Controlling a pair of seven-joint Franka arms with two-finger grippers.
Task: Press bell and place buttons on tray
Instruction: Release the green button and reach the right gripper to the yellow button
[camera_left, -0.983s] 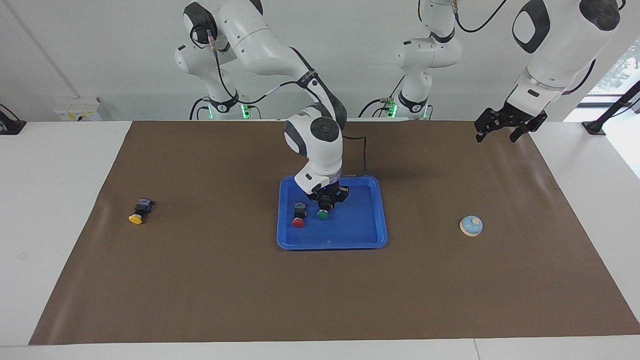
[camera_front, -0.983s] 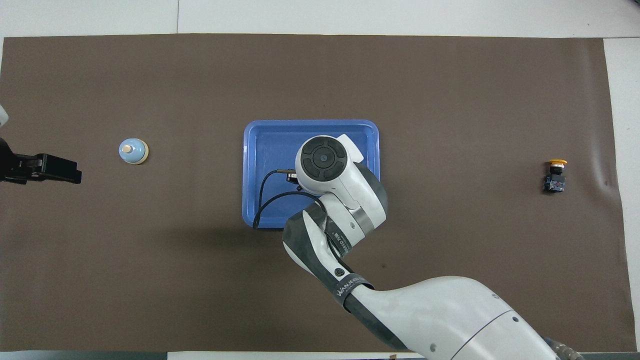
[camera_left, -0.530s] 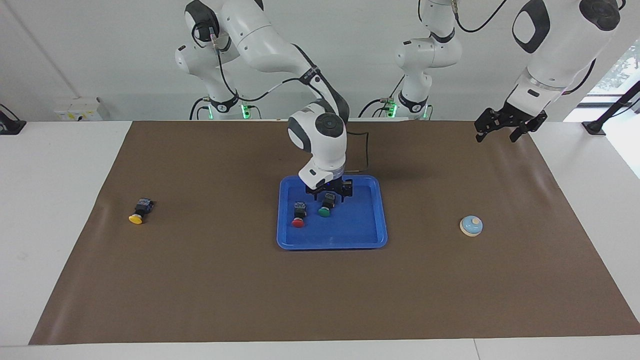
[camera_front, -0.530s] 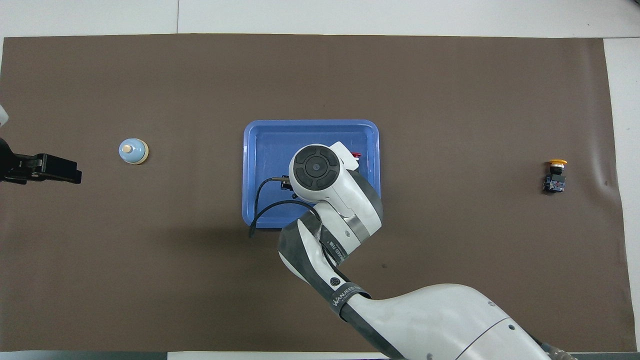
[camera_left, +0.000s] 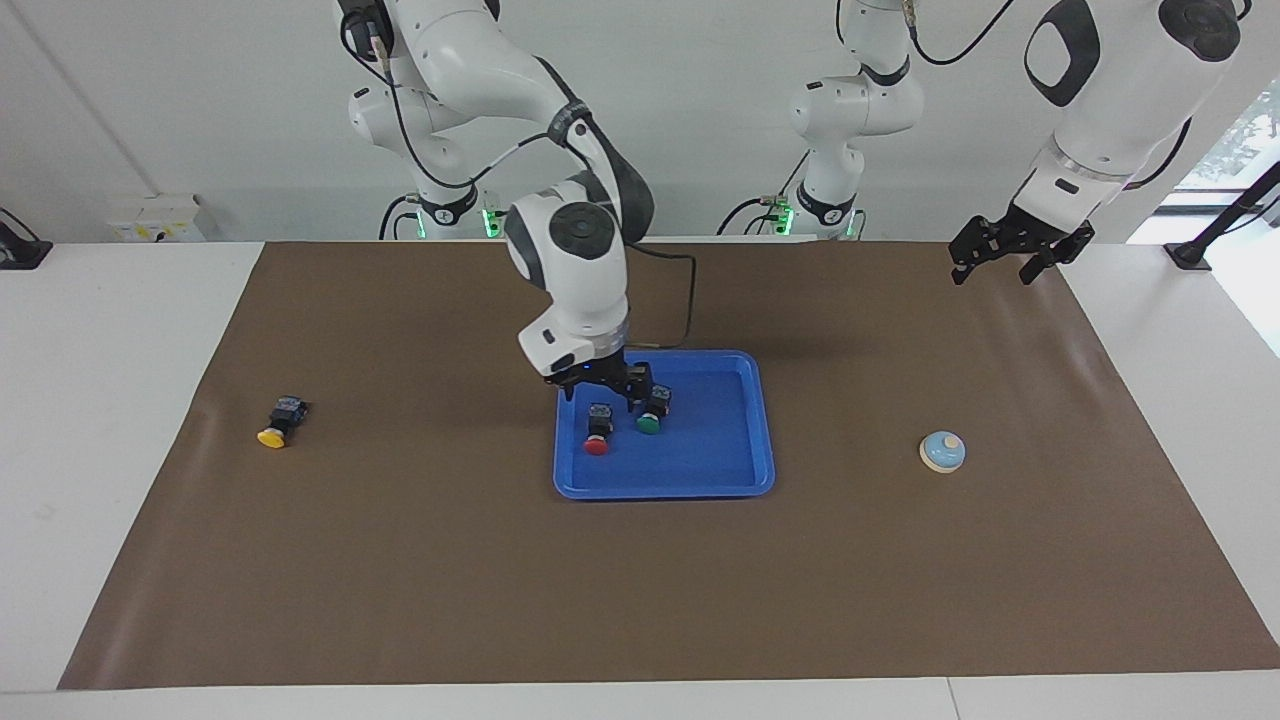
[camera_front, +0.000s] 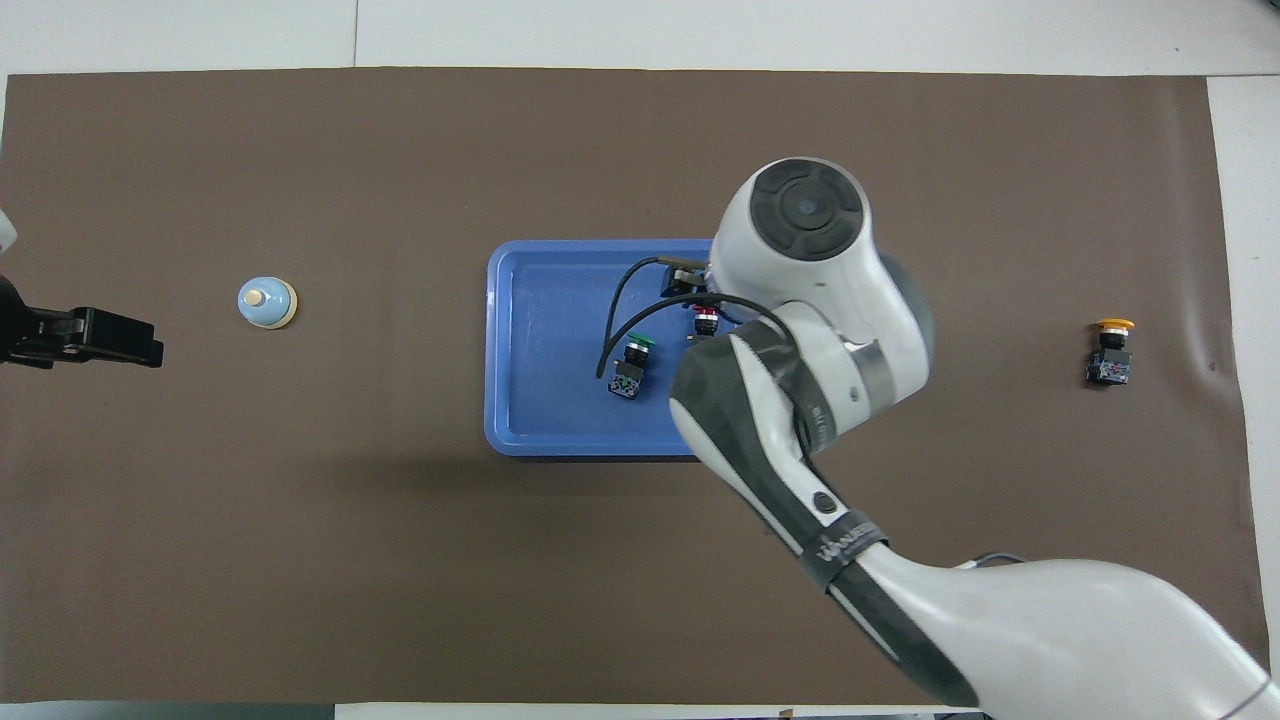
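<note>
Green button (camera_left: 648, 424) and red button (camera_left: 597, 444) lying side by side in the blue tray (camera_left: 720, 470), right gripper (camera_left: 604, 393) apparently empty and spread above them; yellow button (camera_left: 272, 436) toward the right arm's end, bell (camera_left: 942, 452) toward the left arm's, where the waiting left gripper (camera_left: 1000, 268) hangs open.

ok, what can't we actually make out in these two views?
- Right gripper: hidden in the overhead view by its own wrist; only the facing view shows it, over the tray.
- Red button: overhead, partly covered by that arm and cable.
- Left gripper: overhead, its arm is cut off by the frame edge.
- Bell: nothing shows whether it was pressed.
- Yellow button: markings too small.
</note>
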